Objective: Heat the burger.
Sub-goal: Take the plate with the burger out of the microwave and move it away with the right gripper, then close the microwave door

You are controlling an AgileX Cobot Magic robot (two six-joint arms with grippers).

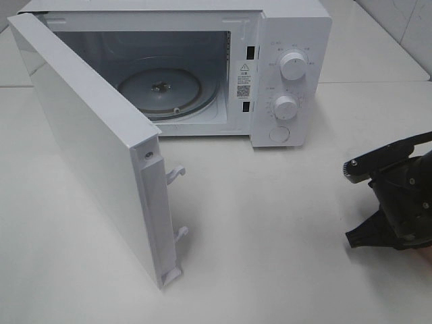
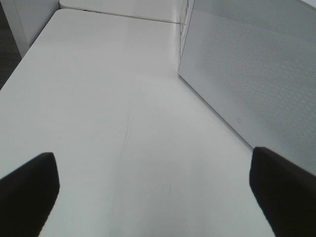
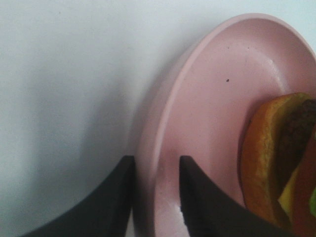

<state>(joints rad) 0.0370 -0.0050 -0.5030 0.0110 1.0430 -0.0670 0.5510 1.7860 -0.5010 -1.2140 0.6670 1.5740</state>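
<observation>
The burger lies on a round pink plate in the right wrist view; only its bun edge, patty and a bit of filling show. My right gripper has one finger on each side of the plate's rim and is opening to let go of it. In the exterior view the right gripper is at the far right edge, low over the table; only a sliver of the plate shows there, and the burger is out of that view. My left gripper is open and empty over bare table, beside the microwave door.
A white microwave stands at the back with its door swung wide open toward the front left. Its glass turntable is bare. Two knobs sit on the right panel. The white table lies in front.
</observation>
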